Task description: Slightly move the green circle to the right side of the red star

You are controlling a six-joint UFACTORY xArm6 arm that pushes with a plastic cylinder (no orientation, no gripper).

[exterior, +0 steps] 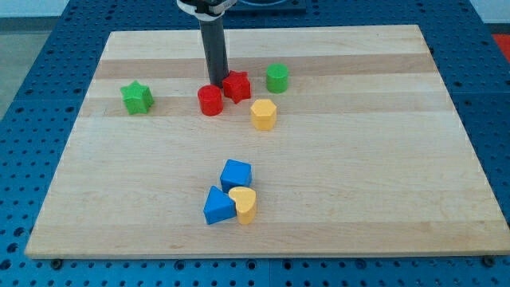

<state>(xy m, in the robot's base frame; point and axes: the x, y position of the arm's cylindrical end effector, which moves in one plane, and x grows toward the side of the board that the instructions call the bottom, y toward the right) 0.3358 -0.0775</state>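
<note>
Wooden board [358, 183], green circle [277, 77] right of my tip [217, 84]

A pale wooden board [319, 183] lies on blue perforated table [32, 119].

1. Wooden board [335, 199] lying on a blue perforated table [48, 48].
2. My tip [217, 85], the lower end of a dark upright rod, sits at the far side of the board, touching or just beside the red circle [210, 101] and the red star [236, 86], between them.
3. Green circle [277, 77], near the red star's right, apart from it.
4. Yellow hexagon [264, 114], nearer than the red star, slightly right.
5. Green star [137, 97], well apart on the left.
6. Near cluster, touching: blue cube [236, 174], blue triangular block [217, 206], yellow heart [244, 204].
</note>
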